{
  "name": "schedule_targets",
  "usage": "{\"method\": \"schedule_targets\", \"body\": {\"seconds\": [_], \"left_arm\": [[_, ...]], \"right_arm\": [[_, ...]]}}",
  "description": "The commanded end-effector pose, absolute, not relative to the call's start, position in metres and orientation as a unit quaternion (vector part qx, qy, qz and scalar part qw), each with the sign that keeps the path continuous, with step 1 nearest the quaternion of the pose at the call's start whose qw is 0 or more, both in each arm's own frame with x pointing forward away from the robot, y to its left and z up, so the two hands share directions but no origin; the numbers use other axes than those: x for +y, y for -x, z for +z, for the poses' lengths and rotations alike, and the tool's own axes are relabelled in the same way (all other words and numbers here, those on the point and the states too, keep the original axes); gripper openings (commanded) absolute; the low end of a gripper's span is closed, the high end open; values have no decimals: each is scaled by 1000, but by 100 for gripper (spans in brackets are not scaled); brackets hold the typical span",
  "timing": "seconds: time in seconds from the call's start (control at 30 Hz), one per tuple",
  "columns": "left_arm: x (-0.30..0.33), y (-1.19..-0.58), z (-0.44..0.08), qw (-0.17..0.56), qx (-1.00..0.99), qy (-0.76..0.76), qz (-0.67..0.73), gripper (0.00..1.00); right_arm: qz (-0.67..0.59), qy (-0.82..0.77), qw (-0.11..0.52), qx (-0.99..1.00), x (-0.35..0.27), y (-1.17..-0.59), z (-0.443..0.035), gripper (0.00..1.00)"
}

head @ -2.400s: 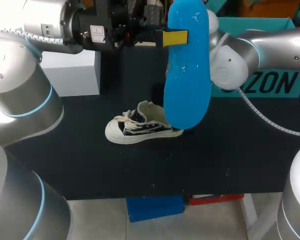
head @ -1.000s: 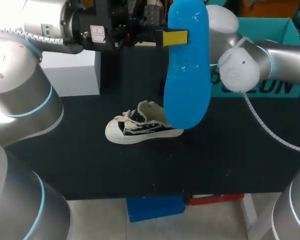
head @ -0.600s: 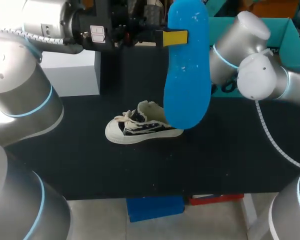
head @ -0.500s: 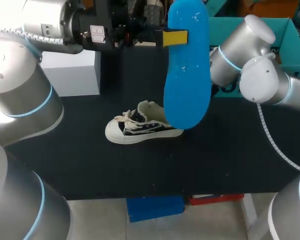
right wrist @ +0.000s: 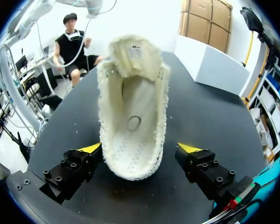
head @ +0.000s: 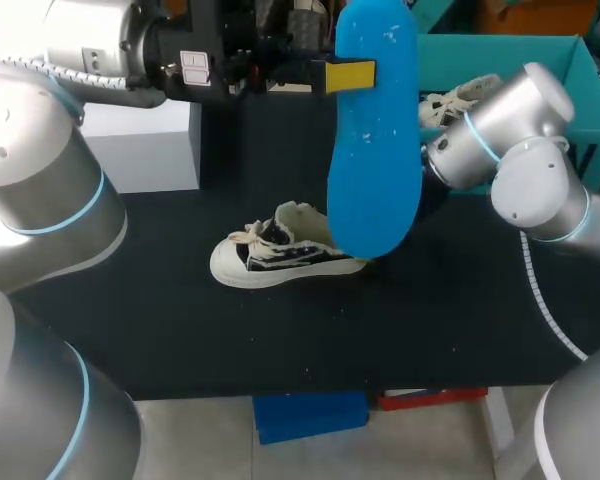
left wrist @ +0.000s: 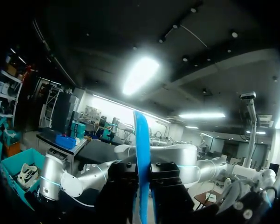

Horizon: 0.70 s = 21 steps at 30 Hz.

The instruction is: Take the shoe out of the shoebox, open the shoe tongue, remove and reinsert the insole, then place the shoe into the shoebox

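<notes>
**Black table, shoe out, insole aloft**

On the black table [head: 180,330] the shoe [head: 280,255] stands on its sole, toe toward our left side. Above it hangs the blue insole [head: 375,150], clamped at its edge by our left gripper [head: 348,75]. The left wrist view shows that insole [left wrist: 142,163] edge-on, pinched between both fingers.

Only the right wrist view shows our right gripper [right wrist: 141,149]. Its fingers stand wide apart, one on either side of the heel, looking into the shoe's mouth. In the head view the insole hides it, and we see only the right arm [head: 510,150].

Behind sits the teal shoebox [head: 580,70], with a second shoe [head: 458,97] partly visible inside. A white box [head: 145,145] stands at the far left.
</notes>
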State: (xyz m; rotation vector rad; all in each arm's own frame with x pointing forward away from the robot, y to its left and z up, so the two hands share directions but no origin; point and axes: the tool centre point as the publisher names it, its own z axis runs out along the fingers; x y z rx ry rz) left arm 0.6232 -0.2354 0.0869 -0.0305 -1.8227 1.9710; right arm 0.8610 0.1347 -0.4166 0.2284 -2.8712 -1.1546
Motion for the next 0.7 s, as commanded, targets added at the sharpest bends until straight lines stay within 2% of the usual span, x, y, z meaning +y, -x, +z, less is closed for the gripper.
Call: {"method": "schedule_targets", "body": {"seconds": [0.03,0.7], "left_arm": [[-237,-623,86,225,-661,10,716,0],[-237,-623,86,225,-661,10,716,0]], "right_arm": [[-387,-72,21,-919,137,-862,-426,100],[-407,-67,41,-910,139,-859,-439,100]]}}
